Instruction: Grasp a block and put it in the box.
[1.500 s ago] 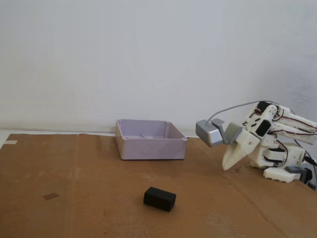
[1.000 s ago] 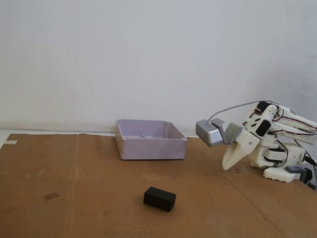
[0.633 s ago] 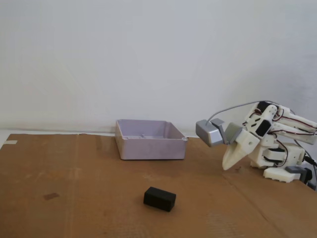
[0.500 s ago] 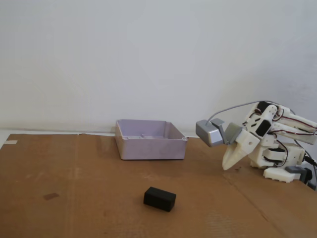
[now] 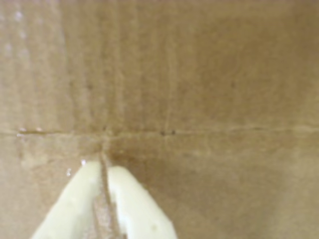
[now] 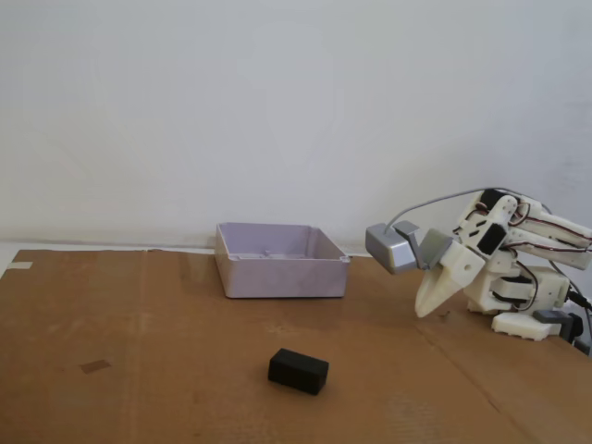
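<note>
A black block [image 6: 298, 371] lies on the brown cardboard sheet [image 6: 139, 370] near the front middle in the fixed view. A shallow pale lilac box [image 6: 280, 261] stands open behind it, empty as far as I can see. My gripper [image 6: 425, 312] is at the right, folded back near the arm's base, its white fingers [image 6: 442, 282] shut together and pointing down at the cardboard, far from the block. In the wrist view the gripper [image 5: 103, 160] shows two cream fingers pressed together with nothing between them, over bare cardboard [image 5: 199, 74]. Block and box are out of the wrist view.
The arm's white base [image 6: 527, 296] sits at the right edge of the cardboard, with a grey camera [image 6: 393, 248] on the wrist. A fold line [image 5: 224, 130] crosses the cardboard. A white wall stands behind the table.
</note>
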